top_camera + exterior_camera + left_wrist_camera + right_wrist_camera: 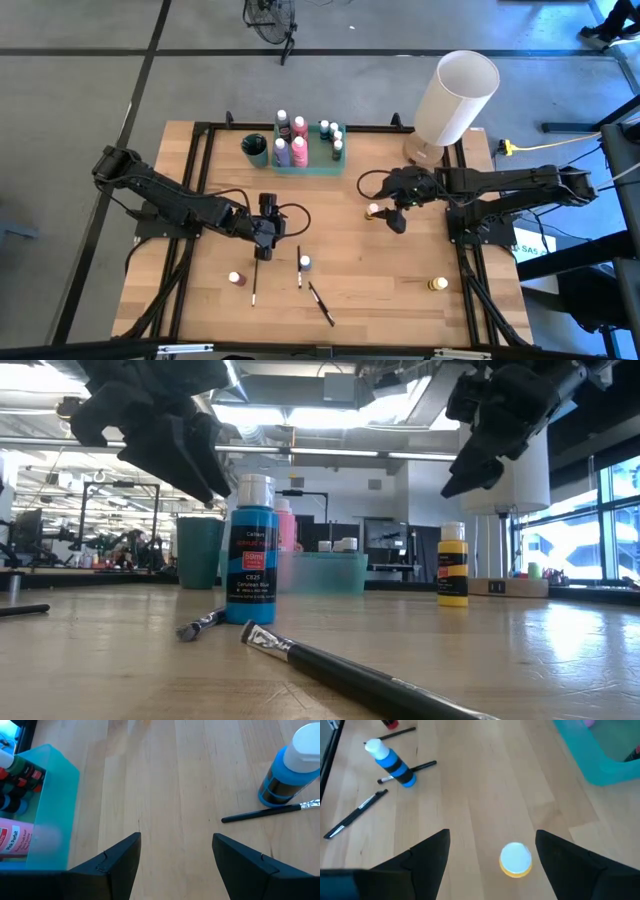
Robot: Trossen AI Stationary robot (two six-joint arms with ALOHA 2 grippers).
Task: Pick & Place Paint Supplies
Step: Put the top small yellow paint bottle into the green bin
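Note:
A yellow paint bottle (515, 860) with a white cap stands upright on the wood, right of the table's middle (373, 211). My right gripper (492, 847) hangs open above it, its fingers apart on either side of the cap without touching; the low view shows the gripper (478, 465) clear above the bottle (452, 565). My left gripper (266, 236) waits open over bare wood left of centre. A blue bottle (305, 262) stands near the front, with a thin dark paintbrush (298, 268) beside it. A red bottle (235, 278), a second yellow bottle (437, 284) and two more brushes (255, 282) (321, 303) lie toward the near edge.
The translucent green tray (320, 168) at the far middle holds several bottles. A dark teal cup (255, 148) stands to its left. The big white lamp (455, 95) rises at the far right, close behind my right arm. Bare wood lies between the two grippers.

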